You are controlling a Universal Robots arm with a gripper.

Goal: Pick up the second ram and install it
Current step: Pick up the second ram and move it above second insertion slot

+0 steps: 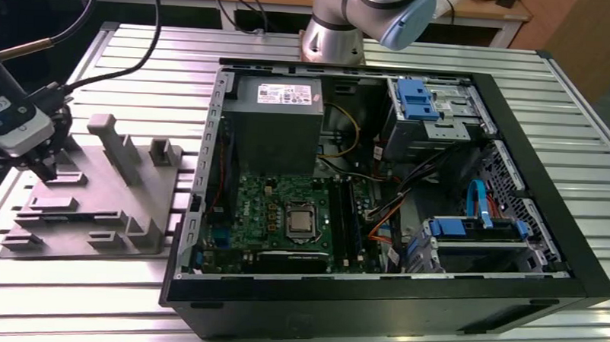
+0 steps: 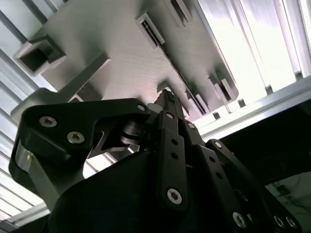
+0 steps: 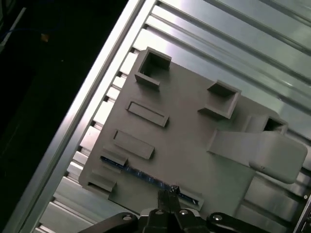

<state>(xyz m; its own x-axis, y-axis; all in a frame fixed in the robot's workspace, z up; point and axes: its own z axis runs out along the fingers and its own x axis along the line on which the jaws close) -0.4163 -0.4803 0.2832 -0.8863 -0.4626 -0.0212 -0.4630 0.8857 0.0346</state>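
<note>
1. Looks to be the pick-up step, with installing not yet begun. Finds the second ram [image 3: 131,171] standing on edge in a slot of the grey holder [image 3: 184,126], on the counter [image 1: 136,51] to the exterior view's left of the open computer case [image 1: 546,248], well apart from the green motherboard [image 1: 273,208].
2. Shows the gripper [image 3: 168,194] over the holder, drawn fully together in both wrist views and above the stick's upper edge. Is not pinched onto the thin card, despite how it looks in the first wrist view.
3. Would call, as a judgement, for a straight pull up out of the slot once the stick is gripped, with no twisting of so thin a card, then a carry across to the case.
4. Cannot make out the space between the fingertips and the stick, masked by the gripper's own dark body in the second wrist view. Cannot pick the stick out in the exterior view. Cannot tell which of the dark slot rails [image 1: 346,222] on the motherboard stands free.
</note>
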